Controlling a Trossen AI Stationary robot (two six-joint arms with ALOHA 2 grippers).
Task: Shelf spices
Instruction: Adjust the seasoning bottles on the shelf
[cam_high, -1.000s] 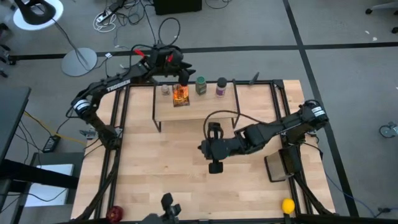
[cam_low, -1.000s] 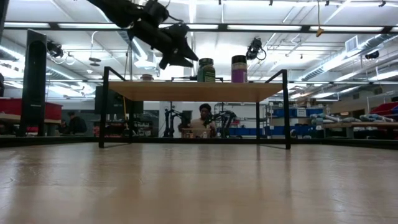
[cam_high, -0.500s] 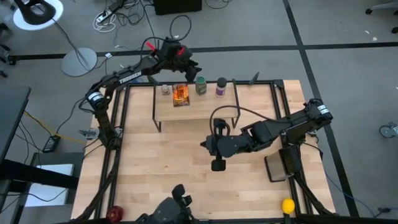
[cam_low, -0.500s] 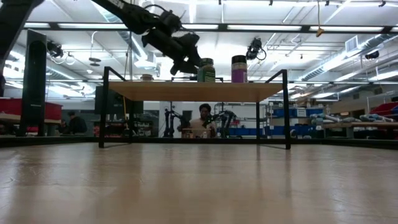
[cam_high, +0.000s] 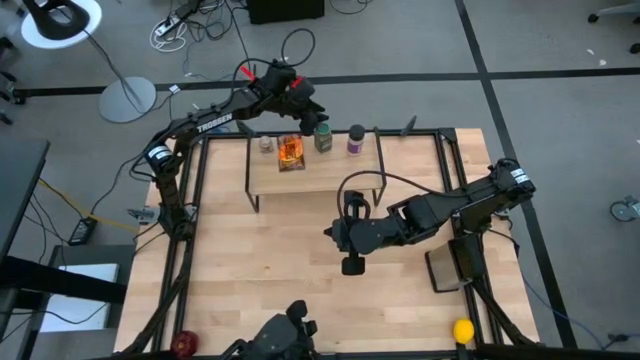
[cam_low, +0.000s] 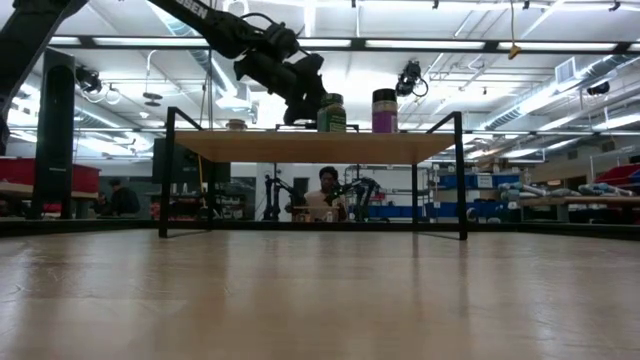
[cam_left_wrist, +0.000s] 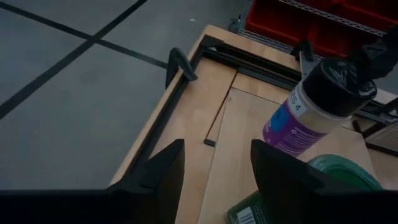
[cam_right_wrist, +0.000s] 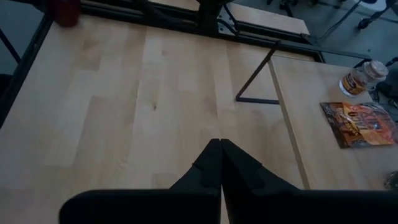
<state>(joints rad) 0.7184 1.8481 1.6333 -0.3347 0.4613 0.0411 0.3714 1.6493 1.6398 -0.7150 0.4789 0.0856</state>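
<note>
overhead and table-level views share the shelf (cam_high: 312, 168); the left wrist camera sits close over its jars

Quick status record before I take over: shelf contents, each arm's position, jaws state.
shelf: light board on black legs, at the table's far edge
on shelf: pale-capped jar, orange packet, green-lidded jar, purple-labelled jar
left gripper: over the shelf's back edge by the green-lidded jar, jaws open, empty
right gripper: over mid-table, jaws shut, empty

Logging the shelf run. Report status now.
Left gripper open, empty, above the shelf beside the green-lidded jar. Right gripper shut, waiting mid-table. Packet, three jars on the shelf. Nothing blocking.
</note>
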